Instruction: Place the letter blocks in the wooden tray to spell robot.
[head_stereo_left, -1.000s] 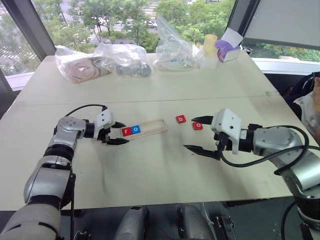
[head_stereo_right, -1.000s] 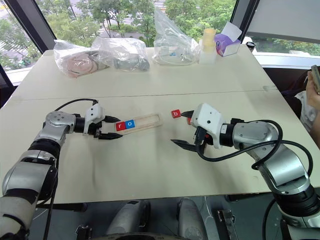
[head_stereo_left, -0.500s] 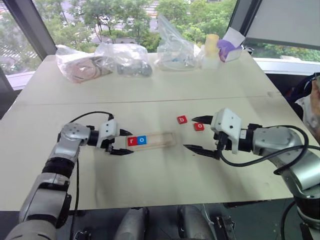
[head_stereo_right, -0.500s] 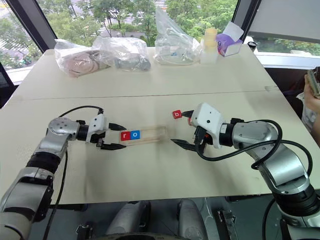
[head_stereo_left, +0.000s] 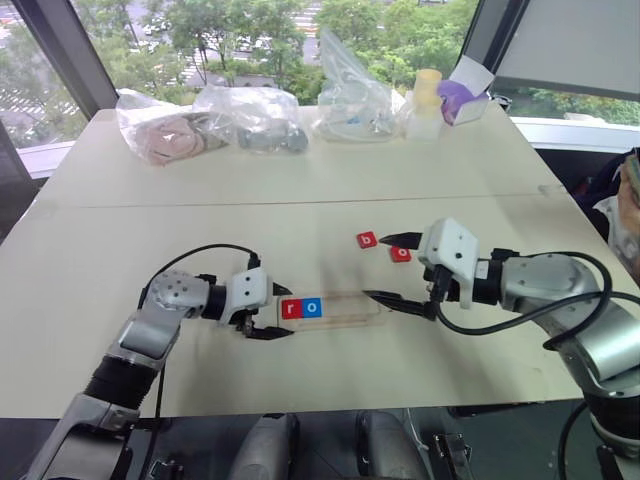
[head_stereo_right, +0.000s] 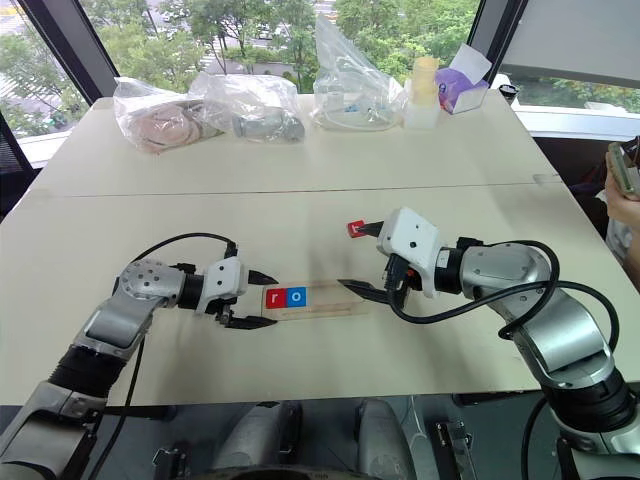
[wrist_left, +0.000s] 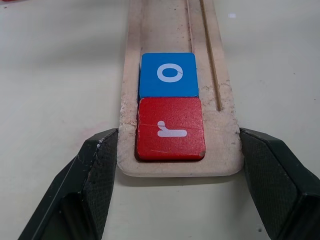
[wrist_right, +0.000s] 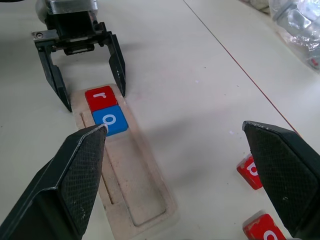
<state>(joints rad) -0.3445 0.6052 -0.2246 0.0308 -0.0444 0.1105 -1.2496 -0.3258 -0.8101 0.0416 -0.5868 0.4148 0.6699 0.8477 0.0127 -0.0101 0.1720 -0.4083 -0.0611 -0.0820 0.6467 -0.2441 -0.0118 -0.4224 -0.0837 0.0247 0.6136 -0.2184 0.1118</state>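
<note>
From the head camera, the wooden tray (head_stereo_left: 350, 305) lies on the pale worktop (head_stereo_left: 200, 220), near its front edge and between the two arms. A red r block (head_stereo_left: 291, 309) and a blue o block (head_stereo_left: 313, 307) sit side by side in the end of the tray nearest the left pincer (head_stereo_left: 283, 312), which pinches that end across its width. The right pincer (head_stereo_left: 377, 267) hangs spread wide at the tray's other end, one finger well above the worktop near the tray's tip. Beyond that end, apart from the tray, lie a red b block (head_stereo_left: 367, 240) and a red o block (head_stereo_left: 400, 254). Well beyond the tray, along the far edge, stand three clear plastic bags (head_stereo_left: 250, 115), a pale yellow container (head_stereo_left: 422, 100) and a purple-and-white box (head_stereo_left: 460, 95). A seam runs across the worktop between the tray and the bags. Behind are large windows with trees outside. At the right edge a person's hand (head_stereo_right: 625, 185) holds a phone.

In the left wrist view, the black fingers (wrist_left: 97, 175) press against both long sides of the tray's rounded end; r fills the end of the groove, o touches it, and the groove past them is bare.

In the right wrist view, the spread fingers (wrist_right: 75, 175) frame the tray, the two red blocks lie on the worktop beside its empty end, and a bag's corner (wrist_right: 295, 20) shows beyond
</note>
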